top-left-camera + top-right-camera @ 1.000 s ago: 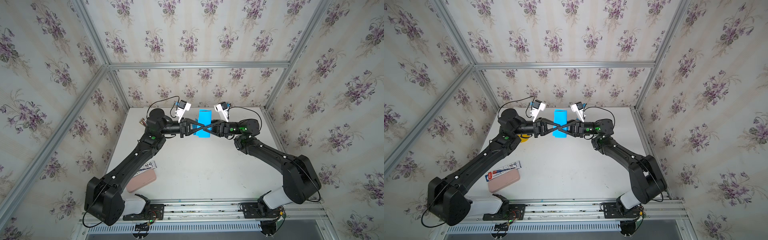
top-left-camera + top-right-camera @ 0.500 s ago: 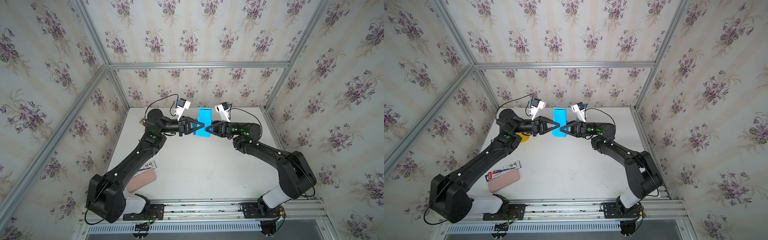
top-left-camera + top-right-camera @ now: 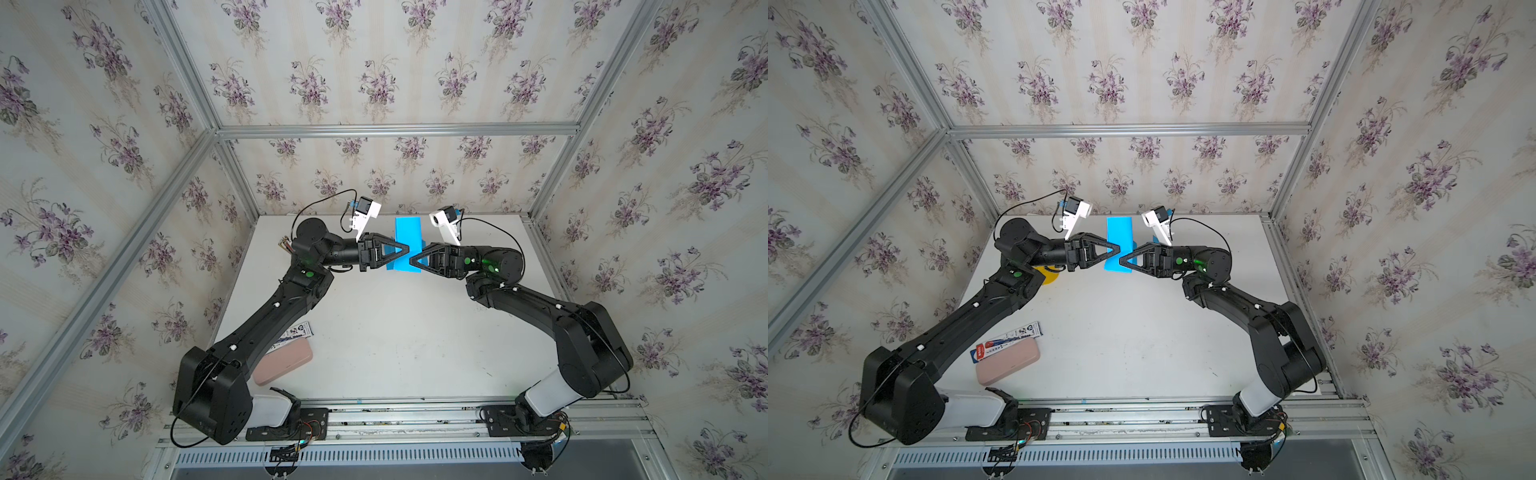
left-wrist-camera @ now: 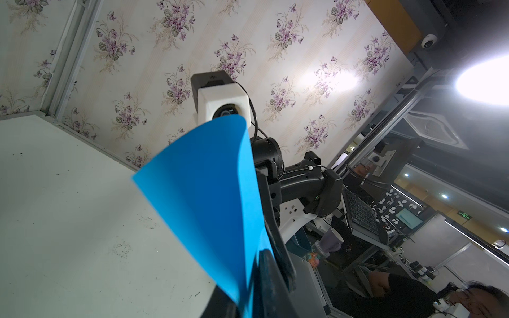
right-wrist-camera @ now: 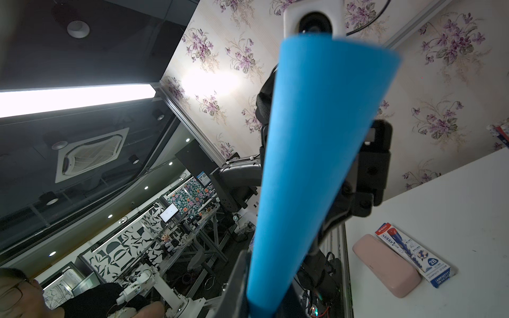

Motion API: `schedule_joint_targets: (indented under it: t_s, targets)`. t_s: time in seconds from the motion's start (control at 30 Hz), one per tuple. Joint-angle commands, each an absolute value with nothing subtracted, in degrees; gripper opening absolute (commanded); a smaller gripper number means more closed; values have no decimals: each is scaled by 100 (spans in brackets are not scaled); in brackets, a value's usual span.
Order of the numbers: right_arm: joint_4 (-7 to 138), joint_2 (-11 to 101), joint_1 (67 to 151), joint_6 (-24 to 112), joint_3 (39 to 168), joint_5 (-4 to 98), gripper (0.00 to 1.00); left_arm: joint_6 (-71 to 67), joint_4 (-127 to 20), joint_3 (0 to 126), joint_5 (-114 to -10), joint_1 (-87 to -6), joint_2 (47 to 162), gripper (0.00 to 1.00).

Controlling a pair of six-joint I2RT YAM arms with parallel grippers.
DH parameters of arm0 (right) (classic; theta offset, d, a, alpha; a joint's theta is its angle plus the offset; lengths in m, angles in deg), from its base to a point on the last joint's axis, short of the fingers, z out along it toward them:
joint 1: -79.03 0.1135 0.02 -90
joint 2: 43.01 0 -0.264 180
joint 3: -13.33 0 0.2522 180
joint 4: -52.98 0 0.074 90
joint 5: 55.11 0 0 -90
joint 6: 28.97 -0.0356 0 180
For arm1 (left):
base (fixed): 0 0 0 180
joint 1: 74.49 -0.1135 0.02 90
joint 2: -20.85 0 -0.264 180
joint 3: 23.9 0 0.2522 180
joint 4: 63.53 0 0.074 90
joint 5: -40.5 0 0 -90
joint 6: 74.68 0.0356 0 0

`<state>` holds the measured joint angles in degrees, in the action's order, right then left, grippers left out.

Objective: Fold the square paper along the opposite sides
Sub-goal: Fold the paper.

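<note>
The blue square paper point(image 3: 408, 232) point(image 3: 1119, 230) is held up off the white table point(image 3: 395, 332) at the back middle, bent into a loop. My left gripper point(image 3: 407, 249) is shut on one side of it. My right gripper point(image 3: 411, 261) is shut on the other side, and the two tips nearly touch. In the left wrist view the paper point(image 4: 212, 192) fans out from between the left gripper's point(image 4: 246, 304) jaws. The right wrist view shows the paper point(image 5: 311, 137) rising as a curved sheet out of the right gripper point(image 5: 257, 302).
A pink case point(image 3: 282, 363) and a printed pencil box point(image 3: 293, 334) lie at the front left beside the left arm. A yellow thing point(image 3: 1048, 275) shows under the left arm's wrist. Aluminium posts and flowered walls close in three sides.
A second ago the two grippers' fingers crossed over each other in front of the paper. They have drawn back tip to tip, and the right gripper has shut on the paper.
</note>
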<state>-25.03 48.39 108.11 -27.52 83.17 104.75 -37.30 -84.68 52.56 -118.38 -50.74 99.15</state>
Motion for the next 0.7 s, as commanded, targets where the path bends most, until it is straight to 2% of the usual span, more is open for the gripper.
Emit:
schedule_joint_targets:
  t_s: [0.0,0.37,0.5,0.67]
  targets:
    - [-2865,4867,10813,-2722,8363,10493,15,-3577,-8488,5231,-11800,-5059,9876,20]
    - [-2359,4805,10795,-2350,8320,10460,12,-3160,-7897,5287,-11770,-5059,9679,22]
    - [-2109,4748,10795,-2154,8309,10449,12,-3111,-7815,5279,-11737,-5059,9661,14]
    - [-1659,4627,10795,-1793,8260,10449,12,-3020,-7674,5285,-11696,-5063,9622,0]
